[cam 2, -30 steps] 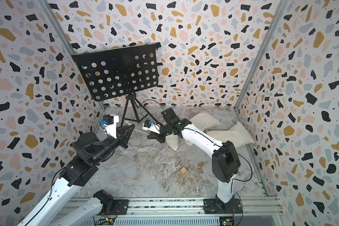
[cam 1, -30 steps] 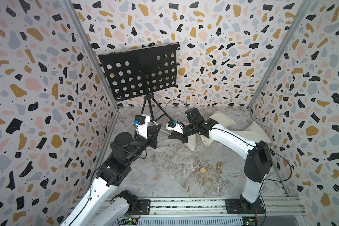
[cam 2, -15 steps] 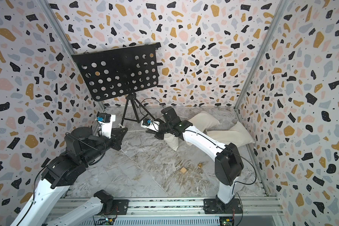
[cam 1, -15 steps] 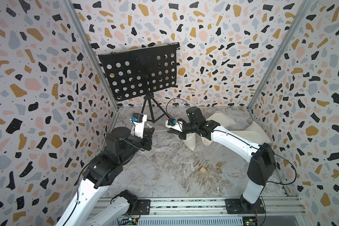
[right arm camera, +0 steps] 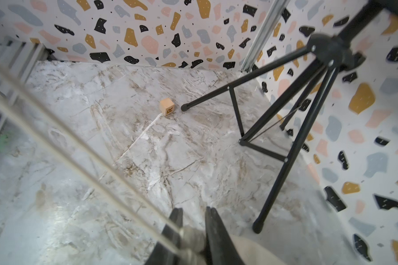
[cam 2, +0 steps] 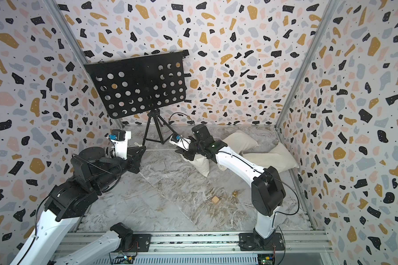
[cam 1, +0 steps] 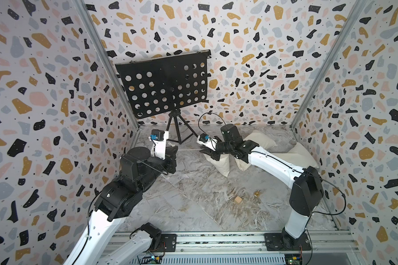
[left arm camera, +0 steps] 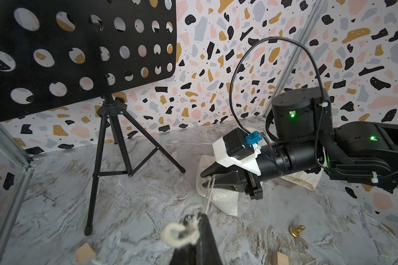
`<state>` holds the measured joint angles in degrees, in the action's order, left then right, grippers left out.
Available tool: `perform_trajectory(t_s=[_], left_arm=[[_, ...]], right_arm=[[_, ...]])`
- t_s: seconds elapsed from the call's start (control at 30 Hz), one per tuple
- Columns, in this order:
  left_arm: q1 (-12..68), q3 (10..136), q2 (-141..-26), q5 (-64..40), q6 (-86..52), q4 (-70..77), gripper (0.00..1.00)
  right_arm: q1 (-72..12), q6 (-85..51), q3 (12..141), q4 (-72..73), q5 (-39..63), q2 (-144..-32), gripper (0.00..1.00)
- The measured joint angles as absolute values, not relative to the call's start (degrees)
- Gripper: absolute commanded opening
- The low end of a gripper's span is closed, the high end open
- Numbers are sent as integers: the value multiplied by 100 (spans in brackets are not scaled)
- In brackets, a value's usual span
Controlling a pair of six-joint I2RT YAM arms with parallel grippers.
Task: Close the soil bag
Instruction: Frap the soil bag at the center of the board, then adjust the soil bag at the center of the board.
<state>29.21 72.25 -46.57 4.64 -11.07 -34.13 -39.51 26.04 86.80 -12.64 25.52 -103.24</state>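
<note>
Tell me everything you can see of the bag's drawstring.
The drawstring is a thin, off-white twisted cord, pulled taut and straight. The left hand pinches its looped, frayed end. The other end enters the right hand at the neck of the cream soil bag.

**Marble table, lightly scattered**

The veined table point(cam 1: 193, 213) carries a music stand's tripod point(cam 1: 179, 134) at the back. The cream soil bag point(cam 1: 222, 164) lies beside it, with two plump sacks point(cam 1: 302, 156) behind. A wooden cube point(cam 1: 238, 200) and a brass pawn point(cam 1: 257, 194) sit nearer the front.
</note>
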Motion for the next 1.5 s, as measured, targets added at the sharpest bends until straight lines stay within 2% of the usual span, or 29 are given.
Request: perform_trajectory(t_s=[0.17, 0.33, 0.47, 0.5, 0.63, 0.73, 0.83, 0.9, 1.07, 1.23, 1.3, 1.5], left_arm=[[2932, 7225, -4370, 661, -1107, -3173, 0], [2930, 7122, -4427, 854, -1100, -3035, 0], [2899, 6689, -4423, 1055, -1153, -2558, 0], [2893, 6576, -4453, 1068, -1168, -2447, 0], [2884, 6132, -4755, 952, -1334, -2099, 0], [2882, 5900, -5581, 585, -1481, -1861, 9], [2974, 5916, -6648, 298, -1516, -1704, 21], [3162, 6023, -7356, 309, -1452, -1763, 33], [3726, 6733, -8855, 589, -1223, -1970, 70], [4038, 7338, -9826, 928, -1103, -2045, 97], [4101, 7640, -10116, 1083, -1098, -2051, 100], [4248, 8038, -10652, 1640, -1376, -1920, 99]], right_arm=[[-3448, 2259, 8154, -1546, 2231, -10510, 22], [-3564, 1890, 8020, -1507, 2178, -10449, 6], [-3693, 1404, 7907, -1321, 2119, -10444, 5], [-3750, 1271, 7881, -1234, 2139, -10444, 8], [-3905, 537, 7721, -727, 2265, -10444, 34], [-3988, 222, 7360, -294, 2123, -10272, 64], [-3868, 86, 6742, -217, 1918, -9642, 83], [-3601, -3, 6263, -217, 1712, -9026, 97], [-2805, -130, 5319, -228, 816, -7542, 99], [-2563, -191, 5133, -285, 290, -7282, 99], [-2510, -215, 5133, -331, 10, -7432, 99], [-2438, -69, 5312, -711, -548, -8239, 99]])
